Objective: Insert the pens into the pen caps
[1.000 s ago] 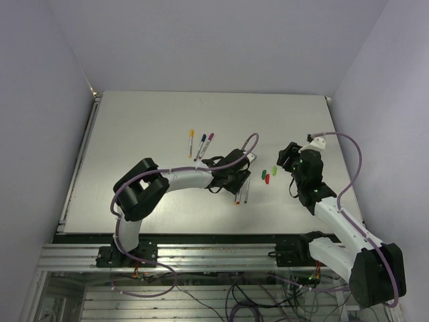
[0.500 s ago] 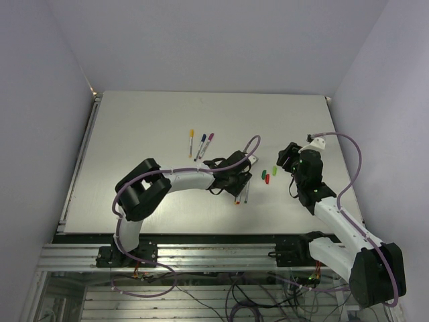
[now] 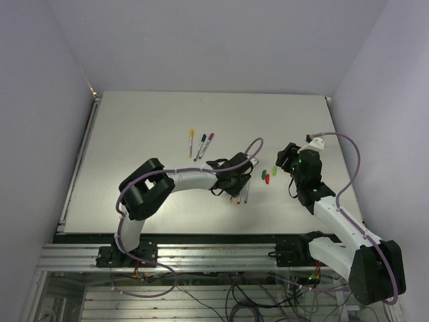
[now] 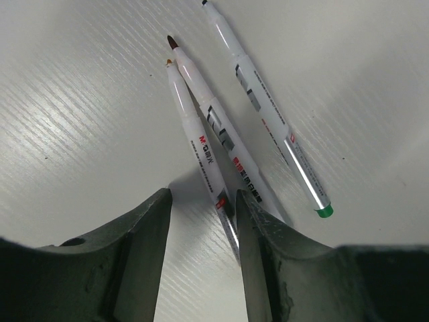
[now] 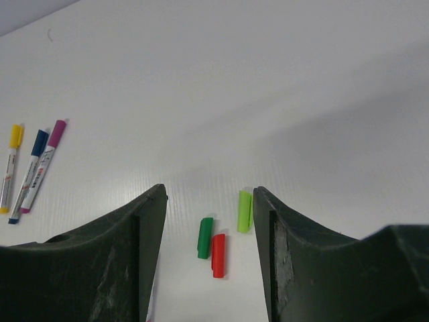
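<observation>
Near the middle of the white bench point(image 3: 134, 134), my left tool point(image 4: 202, 215) stands half-open and empty astride the rear of the slim white orange-tipped pen point(image 4: 191, 124). The white red-tipped pen point(image 4: 224, 134) lying against it runs under the right finger, so closing could pinch both or skid them. My right tool point(image 5: 209, 198) hovers wide and empty above stubby plastic caps, the dark green cap point(image 5: 204, 237), red cap point(image 5: 218, 255) and lime cap point(image 5: 244, 211); bare bench surrounds both tools, its edges well away.

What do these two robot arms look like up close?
The left arm and right arm are white tubes with bulky black joints, each trailed by a looping purple cable. The left hand and right hand each have two dark, matte fingers.
</observation>
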{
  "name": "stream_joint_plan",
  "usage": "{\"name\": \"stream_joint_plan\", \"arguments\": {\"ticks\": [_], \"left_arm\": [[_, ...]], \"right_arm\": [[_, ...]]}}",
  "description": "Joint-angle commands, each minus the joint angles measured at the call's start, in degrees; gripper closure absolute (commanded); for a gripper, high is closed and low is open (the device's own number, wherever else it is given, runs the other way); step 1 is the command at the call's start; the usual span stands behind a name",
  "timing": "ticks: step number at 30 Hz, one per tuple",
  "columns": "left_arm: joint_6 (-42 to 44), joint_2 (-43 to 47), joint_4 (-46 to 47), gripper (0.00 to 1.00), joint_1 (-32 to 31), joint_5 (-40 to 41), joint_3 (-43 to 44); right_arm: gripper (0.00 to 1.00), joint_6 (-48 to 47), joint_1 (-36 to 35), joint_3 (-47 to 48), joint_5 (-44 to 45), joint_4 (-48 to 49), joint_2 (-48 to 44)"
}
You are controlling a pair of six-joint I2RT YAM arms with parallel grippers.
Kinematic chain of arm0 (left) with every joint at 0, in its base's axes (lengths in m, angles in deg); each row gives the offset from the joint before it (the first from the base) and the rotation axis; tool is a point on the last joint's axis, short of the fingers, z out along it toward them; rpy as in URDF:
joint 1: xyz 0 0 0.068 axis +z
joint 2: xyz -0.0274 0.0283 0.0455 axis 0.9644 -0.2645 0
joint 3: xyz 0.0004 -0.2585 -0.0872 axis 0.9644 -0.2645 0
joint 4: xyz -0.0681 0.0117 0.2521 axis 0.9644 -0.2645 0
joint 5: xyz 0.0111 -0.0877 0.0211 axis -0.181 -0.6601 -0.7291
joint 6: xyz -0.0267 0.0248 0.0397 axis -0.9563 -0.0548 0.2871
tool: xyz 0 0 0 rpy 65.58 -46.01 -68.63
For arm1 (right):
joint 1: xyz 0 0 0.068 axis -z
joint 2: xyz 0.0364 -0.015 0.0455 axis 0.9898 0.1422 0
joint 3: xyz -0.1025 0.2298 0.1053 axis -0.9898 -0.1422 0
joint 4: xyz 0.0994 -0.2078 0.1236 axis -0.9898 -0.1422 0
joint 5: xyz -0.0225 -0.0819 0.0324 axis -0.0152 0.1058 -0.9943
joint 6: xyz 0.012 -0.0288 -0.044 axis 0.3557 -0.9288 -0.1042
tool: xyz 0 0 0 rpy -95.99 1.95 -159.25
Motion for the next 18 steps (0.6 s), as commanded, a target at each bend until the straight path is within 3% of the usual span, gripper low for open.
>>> {"name": "stream_joint_plan", "arguments": {"ticks": [1,12,18], "left_arm": [[0.5,-0.6,-3.1,0.49,-0.5,3.1,1.3],[0.0,-0.4,-5.8,0.58,-0.6,7.1,-1.1],[-0.1,-1.3,-5.5,0.59,-0.5,7.2,-0.9]], "right_arm": [[0.46,0.6,0.2,-0.7,-0.3,1.8,-0.1],[0.47,1.5,0.3,-0.6,1.2,0.6,0.3],[0.47,2.3,0.2,0.1,4.1,-1.3,0.9]]}}
